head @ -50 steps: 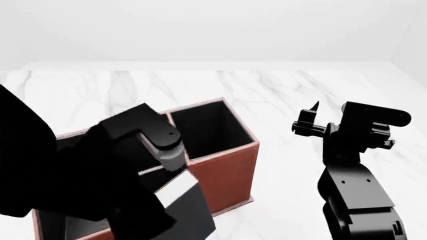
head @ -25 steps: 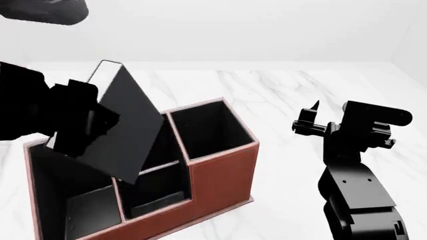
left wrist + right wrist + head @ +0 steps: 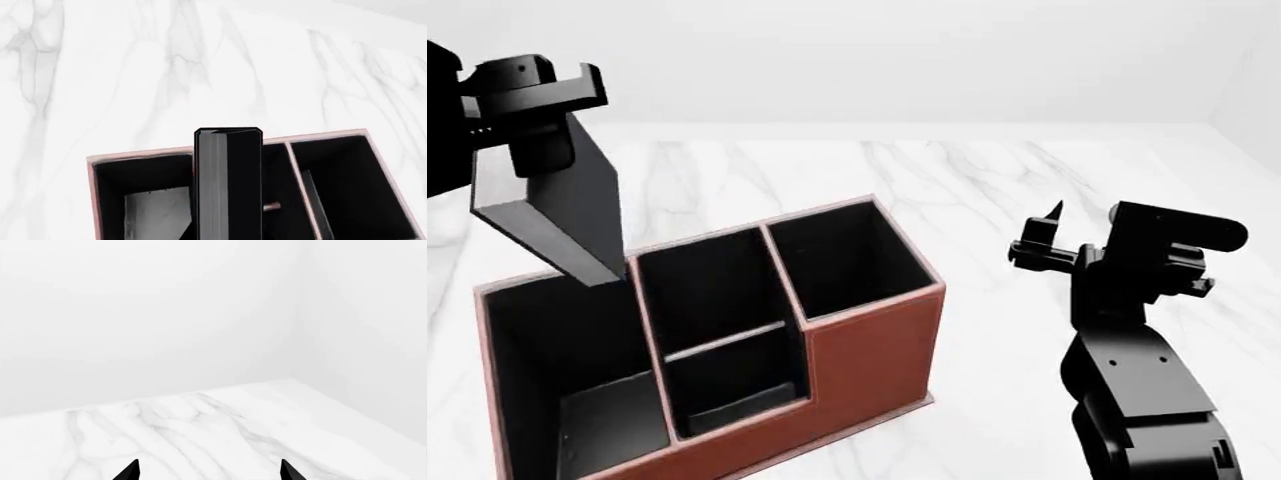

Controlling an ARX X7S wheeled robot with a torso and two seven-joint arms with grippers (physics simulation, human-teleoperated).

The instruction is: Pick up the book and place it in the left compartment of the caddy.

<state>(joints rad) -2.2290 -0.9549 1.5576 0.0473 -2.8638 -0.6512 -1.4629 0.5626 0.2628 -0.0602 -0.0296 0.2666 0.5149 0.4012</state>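
Observation:
My left gripper [image 3: 542, 140] is shut on the black book [image 3: 561, 215] and holds it by its upper end, high at the left. The book hangs almost upright, its lower corner just above the back rim of the caddy [image 3: 874, 345], over the left compartment [image 3: 554, 400]. In the left wrist view the book [image 3: 227, 185] shows edge-on and covers the wall between the left compartment [image 3: 143, 205] and the divided middle slots. My right gripper [image 3: 1048, 245] is open and empty, to the right of the caddy; its fingertips [image 3: 130, 472] show over bare marble.
The caddy stands on a white marble table [image 3: 988, 180]. The tall square slot [image 3: 847, 260] is at the caddy's right end, and the two small slots sharing a divider [image 3: 727, 340] are in the middle. A white wall lies behind the table.
My left arm has swung the book up and to the left, from tilted across the caddy to hanging nearly upright over the left compartment's back end. The right arm has not moved.

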